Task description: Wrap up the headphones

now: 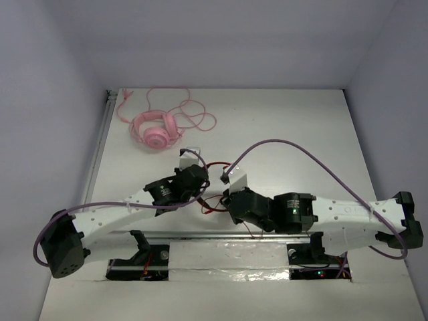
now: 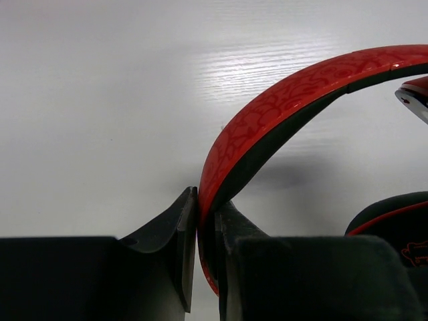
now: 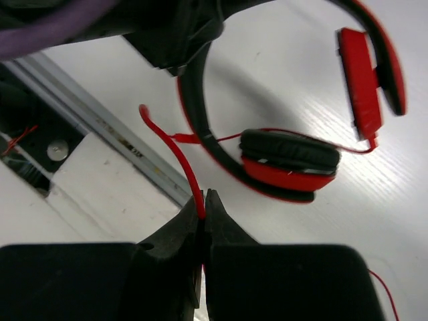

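The headphones point(image 3: 287, 164) sat toward the near edge of the white table point(image 1: 301, 127), about midway across and between the two arms. The top of their patterned red headband was clamped in the left gripper point(image 2: 207, 208), and the open end with the ear cups pointed away from it. The right gripper point(image 3: 204, 212) pinched the thin red cable point(image 3: 182, 160). Pale walls enclosed the wood-grained top, and pink headphones point(image 1: 155, 130) lay at the far left.

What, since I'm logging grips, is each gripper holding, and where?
The left gripper clamps the headphones by the headband; the right gripper pinches their thin red cable.
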You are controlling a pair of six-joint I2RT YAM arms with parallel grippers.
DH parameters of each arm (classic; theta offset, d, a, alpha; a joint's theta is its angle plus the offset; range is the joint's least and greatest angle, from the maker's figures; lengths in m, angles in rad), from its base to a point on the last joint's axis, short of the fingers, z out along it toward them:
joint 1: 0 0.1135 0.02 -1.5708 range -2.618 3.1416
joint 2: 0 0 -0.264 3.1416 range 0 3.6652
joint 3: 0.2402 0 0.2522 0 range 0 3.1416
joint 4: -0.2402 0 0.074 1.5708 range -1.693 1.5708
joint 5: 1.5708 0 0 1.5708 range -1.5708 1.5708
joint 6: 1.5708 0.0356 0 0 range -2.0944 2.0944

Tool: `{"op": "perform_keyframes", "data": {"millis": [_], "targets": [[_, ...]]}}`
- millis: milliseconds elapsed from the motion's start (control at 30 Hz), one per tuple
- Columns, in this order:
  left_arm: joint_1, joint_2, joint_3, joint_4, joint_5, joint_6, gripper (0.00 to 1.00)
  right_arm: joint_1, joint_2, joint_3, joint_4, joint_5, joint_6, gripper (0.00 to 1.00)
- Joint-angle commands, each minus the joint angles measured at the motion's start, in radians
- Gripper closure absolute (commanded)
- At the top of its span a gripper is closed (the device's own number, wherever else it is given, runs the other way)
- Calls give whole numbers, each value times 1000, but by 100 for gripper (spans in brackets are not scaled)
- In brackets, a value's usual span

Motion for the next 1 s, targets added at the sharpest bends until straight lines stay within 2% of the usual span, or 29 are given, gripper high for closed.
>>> {"op": "perform_keyframes", "data": {"millis": [0, 233, 400, 867, 967], "targets": [[-1, -73, 7, 37, 110, 39, 100, -42, -39, -6, 6, 88, -38, 100], [-12, -86, 11, 25, 281, 105, 100, -108, -65, -45, 72, 146, -119, 100], [-12, -90, 50, -60, 248, 142, 100, -131, -64, -51, 75, 209, -143, 100], [-12, -92, 80, 18, 477, 285, 100, -231, -97, -111, 132, 218, -209, 100], [-12, -112, 95, 25, 528, 299, 100, -256, -77, -112, 135, 238, -208, 97]]}}
